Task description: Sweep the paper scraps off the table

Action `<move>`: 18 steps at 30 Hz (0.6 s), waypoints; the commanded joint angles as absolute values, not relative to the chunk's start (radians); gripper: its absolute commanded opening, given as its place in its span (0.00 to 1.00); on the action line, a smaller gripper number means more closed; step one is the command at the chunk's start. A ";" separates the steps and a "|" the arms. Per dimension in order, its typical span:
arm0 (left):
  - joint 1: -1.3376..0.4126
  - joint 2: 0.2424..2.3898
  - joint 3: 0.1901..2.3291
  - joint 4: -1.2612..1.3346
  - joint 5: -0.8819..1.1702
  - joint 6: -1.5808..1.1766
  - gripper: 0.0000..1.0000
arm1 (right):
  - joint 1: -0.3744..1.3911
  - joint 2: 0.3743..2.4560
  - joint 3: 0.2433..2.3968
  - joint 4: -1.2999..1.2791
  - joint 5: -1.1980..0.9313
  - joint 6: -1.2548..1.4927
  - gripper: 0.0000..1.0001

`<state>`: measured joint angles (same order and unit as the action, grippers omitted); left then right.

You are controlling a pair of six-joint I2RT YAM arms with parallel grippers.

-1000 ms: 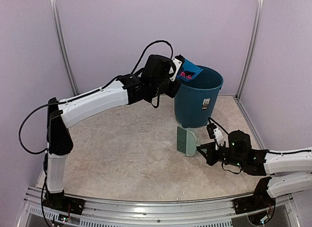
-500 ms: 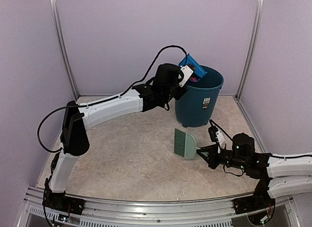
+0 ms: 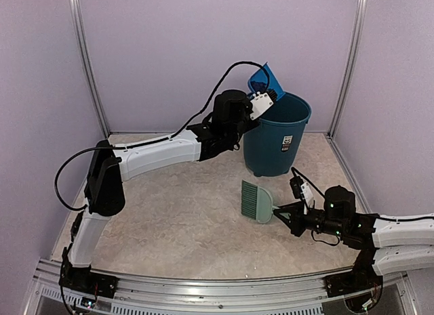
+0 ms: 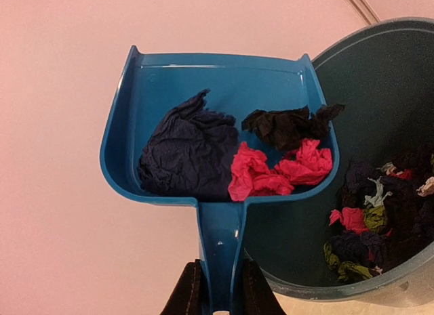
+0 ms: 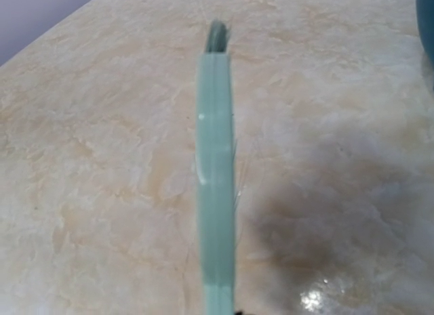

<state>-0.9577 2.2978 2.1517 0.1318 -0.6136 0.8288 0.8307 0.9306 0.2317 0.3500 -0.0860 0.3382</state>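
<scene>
beige table [image 3: 183, 213] is spreading under the teal bin [image 3: 274, 142]. at the bin's rim i am holding the blue dustpan [image 4: 217, 125] mouth-up, my left gripper [image 4: 217, 293] pinching narrow on its handle. in front of the bin my right gripper [image 3: 290, 215] is clasping the pale green brush [image 3: 256, 201]. the paper scraps [image 4: 261, 169] are bunching at the pan's handle end, others inside the bin; i am judging the mouth needs tipping down over the opening.

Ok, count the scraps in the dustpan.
4 in the dustpan: a navy scrap on the left, a black scrap upper right, two pink scraps lower right. Others may hide underneath.
</scene>
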 commanded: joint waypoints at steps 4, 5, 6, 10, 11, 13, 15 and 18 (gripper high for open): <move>-0.975 2.317 2.092 0.310 -0.669 1.076 0.00 | 0.842 0.894 0.215 0.370 -0.097 0.339 0.00; -0.976 2.321 2.080 0.338 -0.683 1.120 0.00 | 0.844 0.887 0.214 0.368 -0.098 0.340 0.00; -0.978 2.326 2.073 0.370 -0.699 1.171 0.00 | 0.844 0.882 0.213 0.366 -0.098 0.340 0.00; -0.982 2.346 2.061 0.462 -0.741 1.324 0.00 | 0.844 0.869 0.210 0.359 -0.097 0.340 0.00; -0.982 2.347 2.060 0.473 -0.744 1.342 0.00 | 0.844 0.867 0.209 0.360 -0.097 0.339 0.00; -0.985 2.347 2.059 0.479 -0.745 1.353 0.00 | 0.843 0.868 0.208 0.366 -0.097 0.340 0.00; -0.987 2.342 2.048 0.491 -0.746 1.368 0.00 | 0.844 0.871 0.207 0.370 -0.099 0.342 0.00; -0.992 2.335 2.019 0.533 -0.752 1.423 0.00 | 0.844 0.876 0.208 0.376 -0.101 0.344 0.00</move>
